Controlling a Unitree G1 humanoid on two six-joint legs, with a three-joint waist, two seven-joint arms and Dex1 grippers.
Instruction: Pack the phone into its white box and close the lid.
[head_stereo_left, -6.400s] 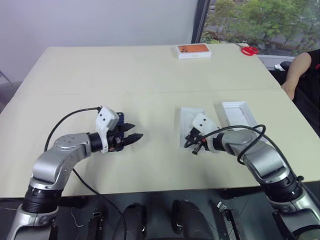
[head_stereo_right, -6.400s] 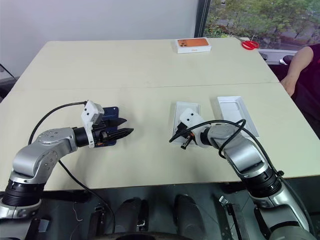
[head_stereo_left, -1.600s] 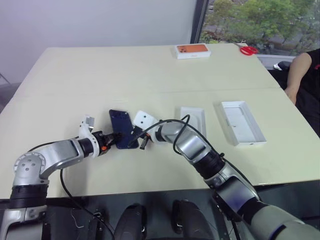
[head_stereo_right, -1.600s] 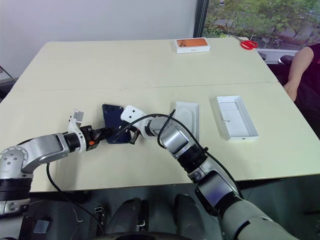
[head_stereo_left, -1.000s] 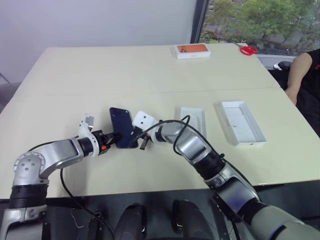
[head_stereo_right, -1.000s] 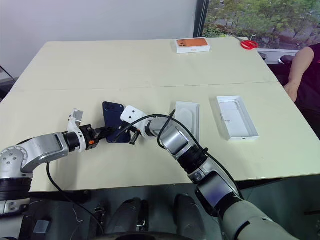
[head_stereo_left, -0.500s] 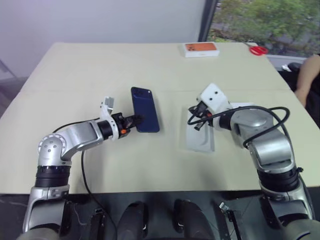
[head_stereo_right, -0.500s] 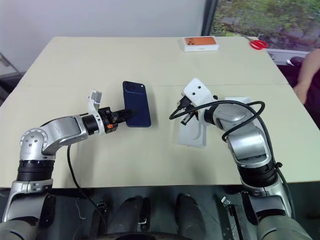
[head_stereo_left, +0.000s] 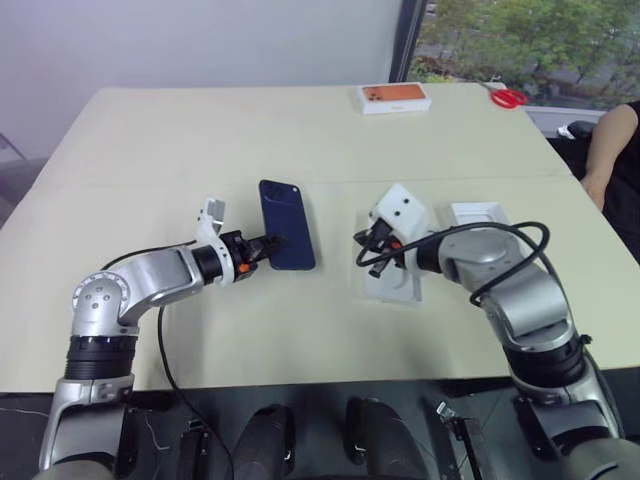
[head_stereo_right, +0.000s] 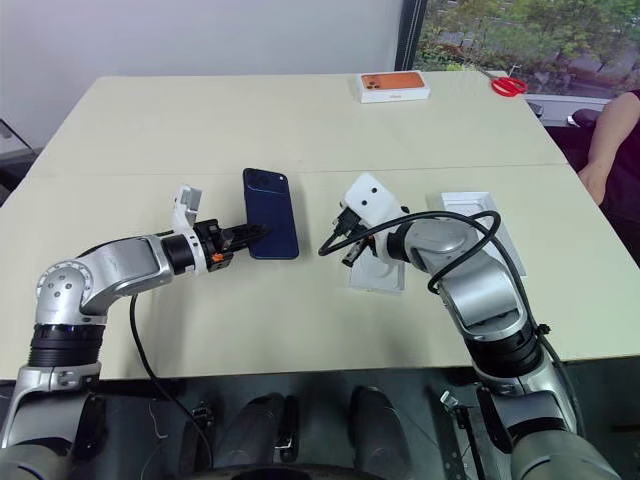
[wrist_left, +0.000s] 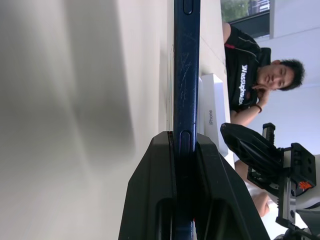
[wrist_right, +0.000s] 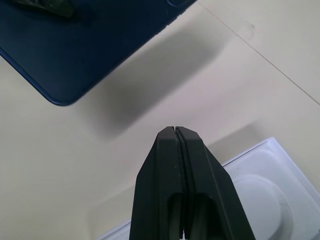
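Note:
The dark blue phone (head_stereo_left: 287, 212) hangs flat a little above the table, camera cluster at its far end. My left gripper (head_stereo_left: 268, 242) is shut on its left long side; in the left wrist view the phone's edge (wrist_left: 186, 75) runs between the fingers (wrist_left: 160, 190). The white box (head_stereo_left: 397, 285) lies just right of the phone, partly under my right gripper (head_stereo_left: 366, 258), which hovers shut and empty over the box's left side. The lid (head_stereo_left: 480, 214) lies beyond my right forearm, mostly hidden. In the right wrist view, the phone (wrist_right: 85, 50) casts a shadow on the table beside the box (wrist_right: 260, 185).
A white box with an orange top (head_stereo_left: 393, 98) and red scissors (head_stereo_left: 505, 97) lie at the table's far edge. A person in a dark shirt (head_stereo_left: 612, 130) sits at the right side with an arm near the table.
My right gripper has left the phone's side and swung right, over the white box. My left gripper has raised the phone and carried it slightly right. The camera has shifted too.

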